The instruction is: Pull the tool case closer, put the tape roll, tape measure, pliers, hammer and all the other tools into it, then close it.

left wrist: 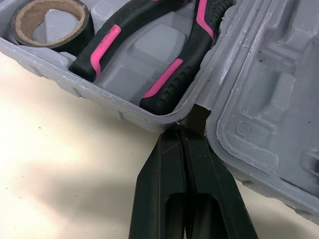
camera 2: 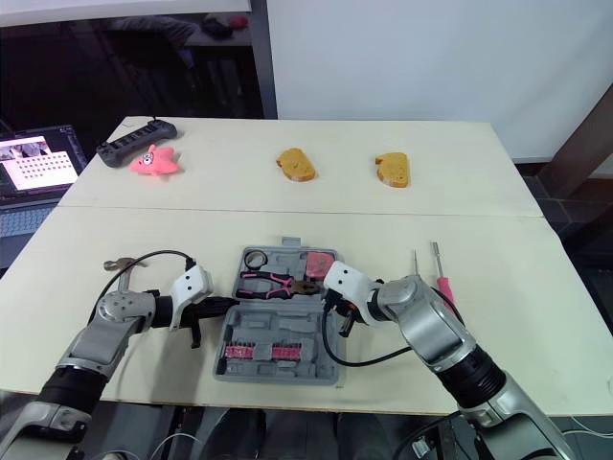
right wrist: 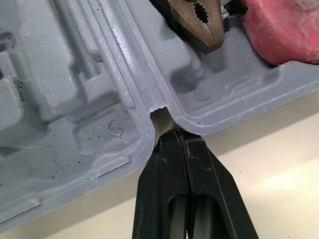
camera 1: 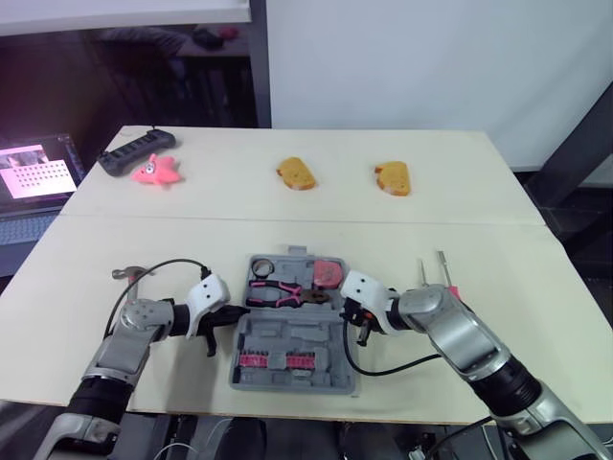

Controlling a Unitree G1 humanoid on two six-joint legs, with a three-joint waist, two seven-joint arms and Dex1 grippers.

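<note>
The tool case [camera 1: 287,335] lay open at the near middle of the surface [camera 1: 498,240], its two grey halves spread flat with the hinge running left to right. In the far half sat the tape roll [camera 1: 262,265] at the left, the pliers [camera 1: 283,292] with black and pink grips across the middle, and the red tape measure [camera 1: 330,273] at the right. The near half held a row of small bits in pink strips. The left tool [left wrist: 180,134] had its two black fingers pressed together, their tips touching the notch at the left end of the hinge. The right tool [right wrist: 183,133] was likewise pressed together, with its tips at the notch on the right end of the hinge, pinching nothing. The hammer [camera 1: 131,274] lay on the surface left of the case, beside the left arm. A pink-handled screwdriver [camera 2: 442,278] and a second thin one [camera 2: 415,264] lay to the right of the case.
</note>
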